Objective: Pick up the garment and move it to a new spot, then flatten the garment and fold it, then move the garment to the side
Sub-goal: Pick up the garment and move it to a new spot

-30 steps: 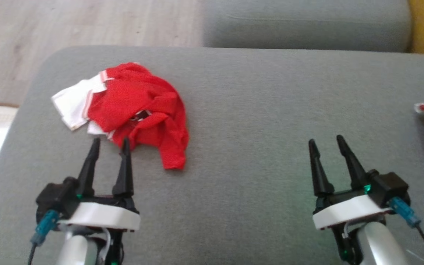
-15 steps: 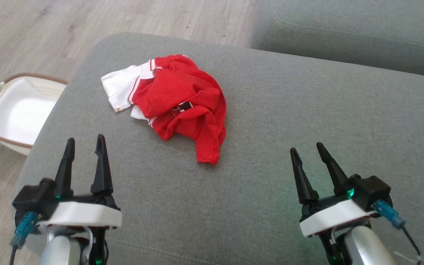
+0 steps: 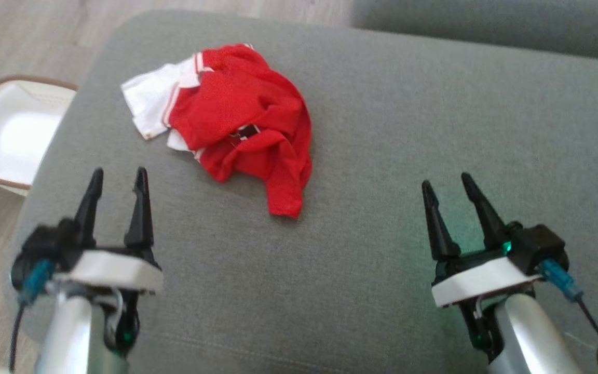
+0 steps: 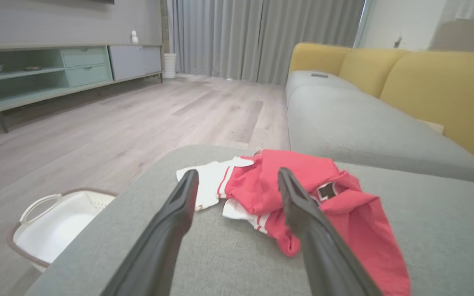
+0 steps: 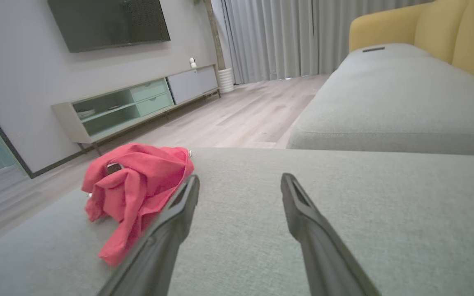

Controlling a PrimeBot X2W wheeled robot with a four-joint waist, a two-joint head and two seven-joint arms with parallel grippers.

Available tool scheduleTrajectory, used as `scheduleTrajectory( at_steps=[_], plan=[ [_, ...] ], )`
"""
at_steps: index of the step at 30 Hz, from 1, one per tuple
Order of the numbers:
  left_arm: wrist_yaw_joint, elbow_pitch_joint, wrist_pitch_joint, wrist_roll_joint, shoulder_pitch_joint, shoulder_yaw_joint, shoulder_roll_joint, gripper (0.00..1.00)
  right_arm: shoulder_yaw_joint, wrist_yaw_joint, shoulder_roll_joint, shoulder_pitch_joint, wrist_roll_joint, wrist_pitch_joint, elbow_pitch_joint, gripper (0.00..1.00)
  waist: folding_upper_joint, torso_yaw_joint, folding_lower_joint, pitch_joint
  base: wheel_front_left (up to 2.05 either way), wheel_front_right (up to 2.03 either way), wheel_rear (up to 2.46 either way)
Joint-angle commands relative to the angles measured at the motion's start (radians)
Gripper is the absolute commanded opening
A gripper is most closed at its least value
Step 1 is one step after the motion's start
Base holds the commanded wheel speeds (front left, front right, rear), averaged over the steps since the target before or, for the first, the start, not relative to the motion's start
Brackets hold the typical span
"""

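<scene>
Crumpled red garment (image 3: 239, 122) on cushion (image 3: 382, 156)

1. The left gripper (image 3: 118, 172) is seen at the lower left of the head view, its two dark fingers (image 3: 139, 208) spread apart and pointed up the view.
2. The right gripper (image 3: 446, 181) is seen at the lower right, likewise spread, tilted slightly leftward.
3. Nothing is gripped by either; pale forearms (image 3: 525, 332) are seen below.
</scene>
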Motion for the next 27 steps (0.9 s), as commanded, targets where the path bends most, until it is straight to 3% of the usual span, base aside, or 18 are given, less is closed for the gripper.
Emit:
scheduleTrajectory(
  at_steps=[1, 7, 11, 12, 20, 26, 27],
  plan=[
    [-0.012, 0.02, -0.005, 0.014, -0.094, 0.038, 0.045, 1.0, 0.01, -0.001, -0.001, -0.04, -0.019, -0.01, -0.04, 1.0, 0.0, -0.032, 0.0, 0.054, 0.0, 0.0, 0.0],
    [-0.037, 0.282, 0.017, 0.007, -0.299, -0.05, 0.144, 1.0, -0.039, -0.001, -0.009, -0.062, -0.058, 0.007, -0.069, 1.0, 0.0, -0.069, 0.0, 0.132, 0.0, 0.0, 0.0],
    [-0.039, 0.411, 0.069, -0.065, -0.422, -0.199, 0.209, 1.0, -0.054, -0.001, -0.015, -0.076, -0.067, 0.016, -0.088, 1.0, 0.0, -0.093, 0.0, 0.172, 0.0, 0.0, 0.0],
    [-0.039, 0.411, 0.069, -0.065, -0.422, -0.199, 0.209, 1.0, -0.054, -0.001, -0.015, -0.076, -0.067, 0.016, -0.088, 1.0, 0.0, -0.093, 0.0, 0.172, 0.0, 0.0, 0.0],
    [-0.04, 0.541, 0.162, -0.272, -0.576, -0.516, 0.325, 1.0, -0.052, -0.001, -0.018, -0.098, -0.073, 0.025, -0.109, 1.0, 0.0, -0.127, 0.0, 0.227, 0.0, 0.0, 0.0],
    [-0.04, 0.598, 0.171, -0.367, -0.649, -0.69, 0.366, 1.0, -0.053, -0.001, -0.019, -0.108, -0.076, 0.026, -0.112, 1.0, 0.0, -0.139, 0.0, 0.245, 0.0, 0.0, 0.0],
    [-0.04, 0.602, 0.173, -0.384, -0.657, -0.717, 0.368, 0.48, -0.054, -0.001, -0.019, -0.109, -0.076, 0.025, -0.112, 1.0, 0.0, -0.14, 0.0, 0.245, 0.0, 0.0, 0.0]
  ],
)
